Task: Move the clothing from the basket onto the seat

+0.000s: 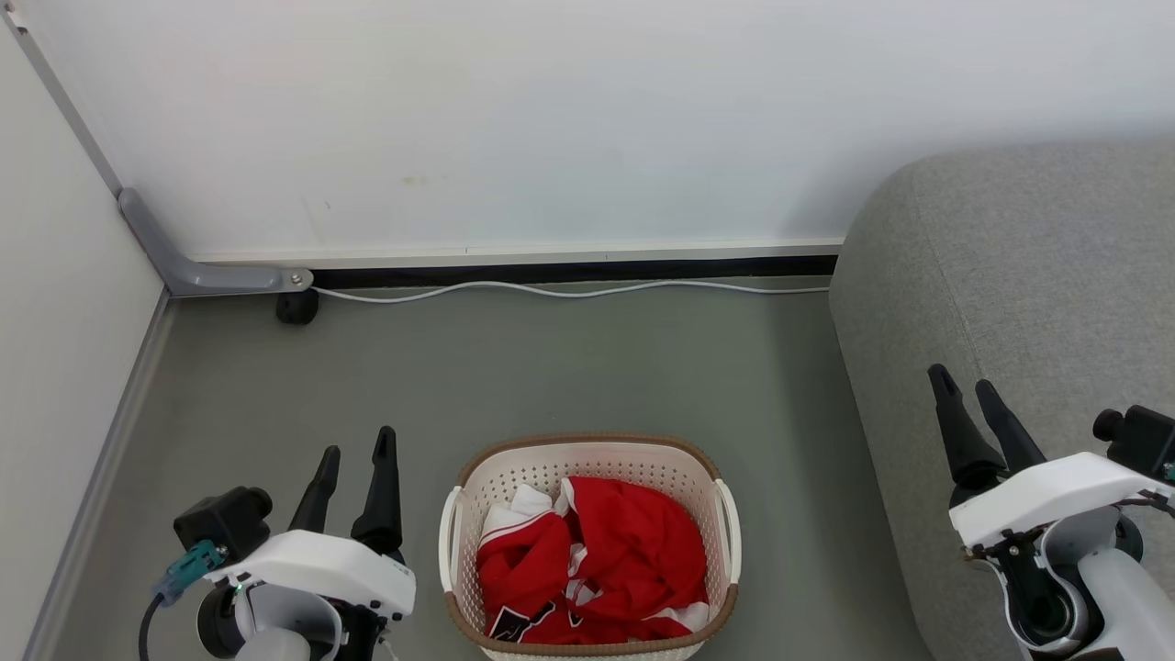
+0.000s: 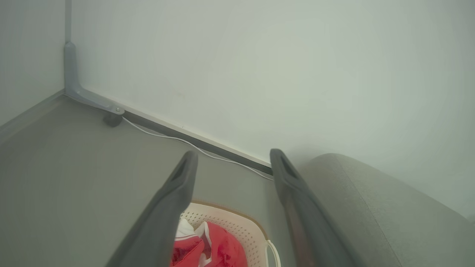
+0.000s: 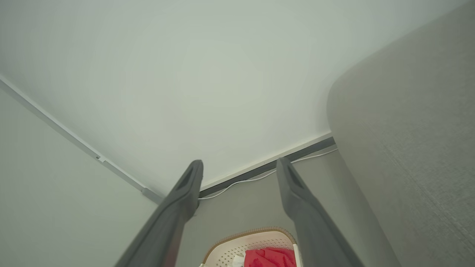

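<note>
Two long dark fingers of the left gripper are seen at the lower left, spread wide apart, and nothing is held between them. Further left, a pale side panel is joined at the corner to a grey angled bracket, and a small black foot is set under the bracket's end on the grey-green floor. From that foot a thin white cable is laid along the base of the white wall as far as the seat.

The basket is placed on the floor at the bottom centre, just to the right of the left gripper and apart from it. Its brown rim and two white side handles are plainly shown. The clothing is heaped inside it, red with white trim, and black-and-white lettering is seen at the near left corner. The heap is enclosed on every side by the perforated walls.

A strip of floor is left between the basket and the seat, whose rounded grey end is set against the wall on the right. The right gripper is seen at the lower right, in front of the seat's fabric, with its fingers parted wide and empty. Whether the fabric is touched cannot be told. In the right wrist view the seat's flank is shown close along the right side.
</note>
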Robot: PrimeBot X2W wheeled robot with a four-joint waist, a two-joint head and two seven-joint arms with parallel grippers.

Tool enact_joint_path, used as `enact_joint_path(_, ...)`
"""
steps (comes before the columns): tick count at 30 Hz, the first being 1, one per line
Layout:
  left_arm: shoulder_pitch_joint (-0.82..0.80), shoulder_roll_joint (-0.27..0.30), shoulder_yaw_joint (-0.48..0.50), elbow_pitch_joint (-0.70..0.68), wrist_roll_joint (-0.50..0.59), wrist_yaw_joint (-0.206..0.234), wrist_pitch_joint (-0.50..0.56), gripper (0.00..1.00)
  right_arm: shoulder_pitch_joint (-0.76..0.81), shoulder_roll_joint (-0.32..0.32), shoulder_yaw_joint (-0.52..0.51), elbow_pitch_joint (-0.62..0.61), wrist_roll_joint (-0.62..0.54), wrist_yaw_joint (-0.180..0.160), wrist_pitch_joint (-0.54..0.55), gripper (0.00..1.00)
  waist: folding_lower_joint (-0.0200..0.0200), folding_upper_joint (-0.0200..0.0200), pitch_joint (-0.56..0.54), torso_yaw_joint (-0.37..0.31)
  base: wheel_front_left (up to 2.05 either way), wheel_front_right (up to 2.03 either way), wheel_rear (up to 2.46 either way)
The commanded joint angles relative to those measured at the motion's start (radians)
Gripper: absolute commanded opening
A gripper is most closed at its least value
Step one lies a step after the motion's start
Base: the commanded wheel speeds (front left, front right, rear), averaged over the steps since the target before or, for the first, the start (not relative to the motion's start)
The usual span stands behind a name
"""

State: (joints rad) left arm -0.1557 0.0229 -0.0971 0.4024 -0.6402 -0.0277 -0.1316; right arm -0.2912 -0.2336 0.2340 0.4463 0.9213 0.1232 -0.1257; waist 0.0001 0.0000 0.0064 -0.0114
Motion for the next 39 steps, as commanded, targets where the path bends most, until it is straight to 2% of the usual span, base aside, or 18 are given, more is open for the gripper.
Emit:
enact_joint_path(1, -0.059, 0.016, 0.012, -0.016, 0.046, 0.011, -0.016, 1.00, -0.051, -0.025, 0.018, -0.013, -0.030, 0.006, -0.022, 1.00, -0.0001, 0.0000, 0.000, 0.001, 0.00, 0.00, 0.00)
enact_joint_path(24, -0.103, 0.023, -0.026, 0.015, 0.352, 0.089, -0.083, 1.00, -0.119, -0.080, 0.096, 0.051, -0.273, 0.007, -0.090, 1.00, -0.0001, 0.0000, 0.005, 0.004, 0.00, 0.00, 0.00)
enact_joint_path(39, -0.117, 0.027, -0.026, 0.041, 0.482, 0.134, -0.125, 1.00, -0.152, -0.098, 0.097, 0.089, -0.411, 0.007, -0.131, 1.00, -0.0001, 0.0000, -0.001, 0.004, 0.00, 0.00, 0.00)
